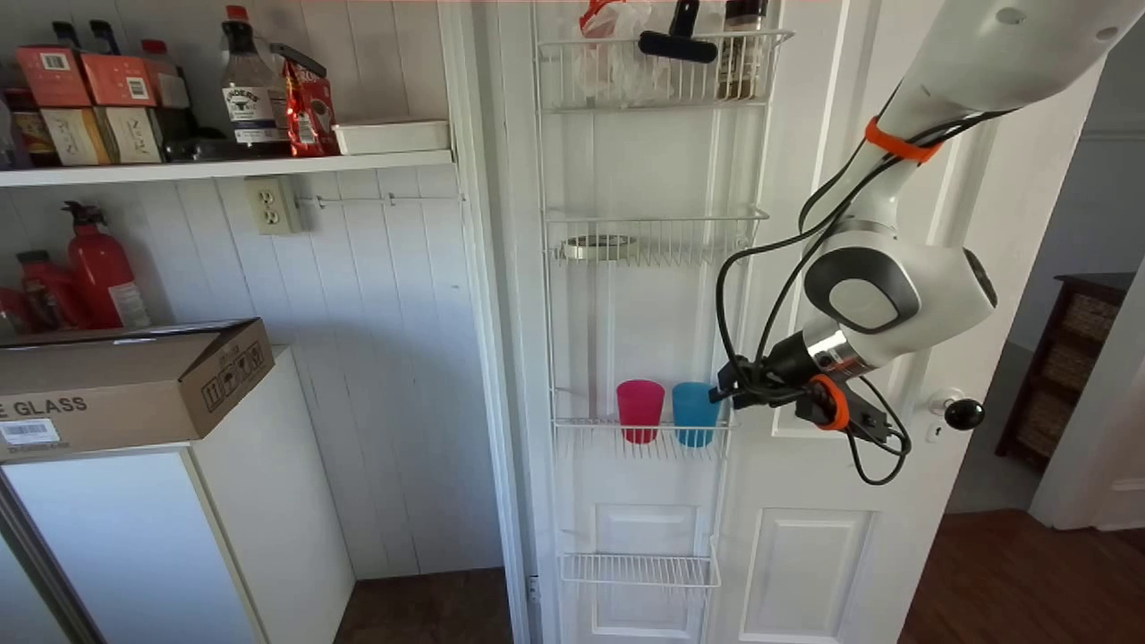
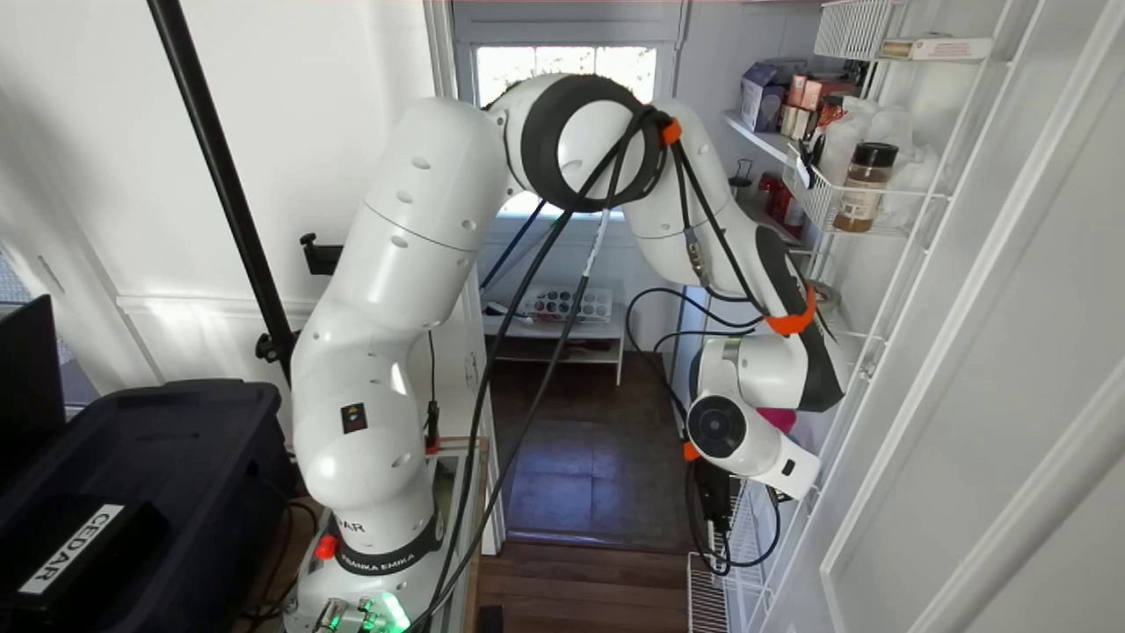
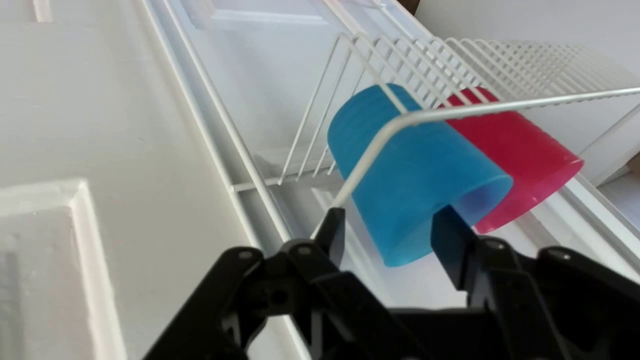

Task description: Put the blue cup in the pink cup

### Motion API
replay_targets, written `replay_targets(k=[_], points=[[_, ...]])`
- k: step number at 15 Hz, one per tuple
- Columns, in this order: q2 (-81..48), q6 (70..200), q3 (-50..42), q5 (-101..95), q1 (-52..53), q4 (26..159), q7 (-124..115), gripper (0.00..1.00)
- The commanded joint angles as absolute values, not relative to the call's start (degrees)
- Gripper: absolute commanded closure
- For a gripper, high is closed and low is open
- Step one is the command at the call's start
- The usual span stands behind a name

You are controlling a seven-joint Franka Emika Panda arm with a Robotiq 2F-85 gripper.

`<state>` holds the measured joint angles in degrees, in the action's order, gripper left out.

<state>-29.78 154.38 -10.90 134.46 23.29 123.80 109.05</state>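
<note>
My gripper (image 3: 390, 235) is spread and empty; pushing in could catch 1 fingertip (image 3: 333, 229) on the wire rail (image 3: 450, 112), jolting the blue cup (image 3: 415, 175).

Room above blue cup (image 1: 695, 405); wire rail (image 3: 480, 110) across front; rear clearance unclear.

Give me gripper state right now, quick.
Gripper: open, holding nothing; fingers apart, blue tumbler ungripped ahead of them.
</note>
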Motion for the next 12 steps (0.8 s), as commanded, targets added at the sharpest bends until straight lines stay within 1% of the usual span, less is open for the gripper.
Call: replay_targets(k=[1, 2, 3, 5, 7, 9, 10, 12], points=[[-31.0, 154.0, -11.6, 137.1, 23.9, 122.6, 110.8, 0.71], [-31.0, 154.2, -11.7, 137.1, 23.9, 122.6, 110.8, 0.75], [-30.8, 154.3, -11.8, 137.0, 24.0, 122.7, 110.9, 0.77], [-30.5, 154.5, -11.8, 136.9, 24.1, 122.8, 110.8, 0.69], [-30.5, 154.7, -11.9, 136.7, 24.1, 122.9, 110.8, 0.68], [-30.2, 154.6, -11.9, 136.8, 24.2, 123.1, 110.9, 0.93], [-29.9, 154.6, -12.0, 136.8, 24.1, 123.3, 111.0, 0.99], [-29.2, 154.5, -12.2, 136.8, 24.1, 124.0, 111.1, 1.00]])
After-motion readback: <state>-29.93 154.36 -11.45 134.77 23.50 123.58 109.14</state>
